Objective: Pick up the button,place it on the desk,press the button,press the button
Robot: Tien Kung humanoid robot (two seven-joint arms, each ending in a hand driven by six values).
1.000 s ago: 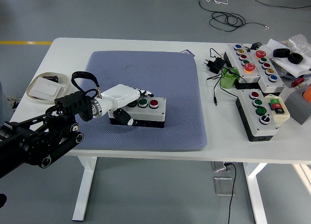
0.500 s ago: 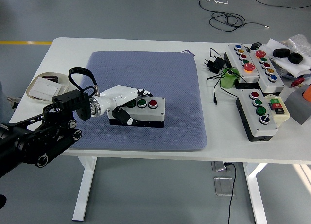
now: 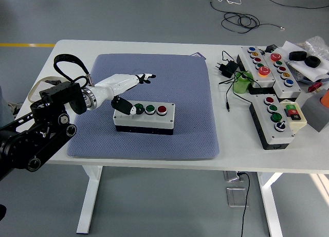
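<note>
Evidently the button box (image 3: 144, 117) lies flat on the blue mat (image 3: 154, 93) so its 3 caps, 2 green and 1 red, face up for pressing. Just 1 hand works: the left hand (image 3: 126, 85) hovers above the box's left end, fingers extended and holding nothing, thumb hanging near the left green cap. At the table's (image 3: 77, 49) right side lie 3 more button panels (image 3: 267, 67), well apart from the mat.
</note>
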